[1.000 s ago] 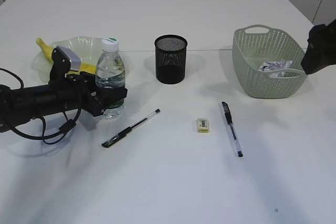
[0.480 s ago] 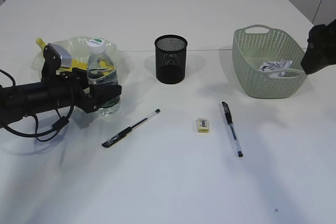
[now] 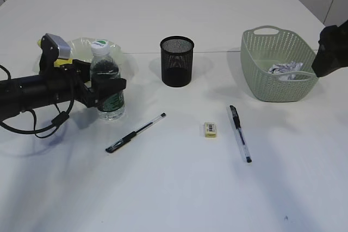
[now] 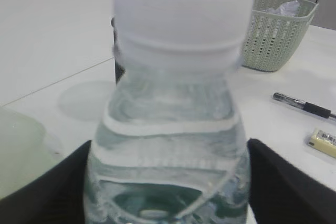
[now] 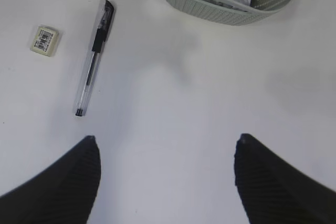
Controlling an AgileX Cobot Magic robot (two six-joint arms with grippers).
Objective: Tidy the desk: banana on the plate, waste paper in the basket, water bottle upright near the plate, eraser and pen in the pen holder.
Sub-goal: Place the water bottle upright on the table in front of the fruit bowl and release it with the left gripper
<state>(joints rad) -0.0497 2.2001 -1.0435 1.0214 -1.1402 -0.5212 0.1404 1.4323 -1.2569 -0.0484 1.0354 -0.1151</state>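
Observation:
The water bottle (image 3: 107,91) with its white cap stands upright on the table beside the pale green plate (image 3: 81,44). My left gripper (image 3: 111,86) is open, its fingers (image 4: 47,192) close on either side of the bottle (image 4: 173,129). The arm hides most of the banana (image 3: 42,43) on the plate. Waste paper (image 3: 285,70) lies in the green basket (image 3: 277,71). Two pens (image 3: 136,132) (image 3: 239,132) and a yellow eraser (image 3: 210,129) lie on the table before the black mesh pen holder (image 3: 176,61). My right gripper (image 5: 165,150) hovers open over bare table, holding nothing.
The right arm (image 3: 331,50) hangs at the right edge beside the basket (image 5: 231,9). In the right wrist view the pen (image 5: 94,56) and eraser (image 5: 44,40) lie to the left of the gripper. The left arm's cable hangs in a loop above the table at far left.
The left arm has shifted the bottle left toward the plate and set it upright. Its jaws have widened around the bottle. The right arm has not moved.

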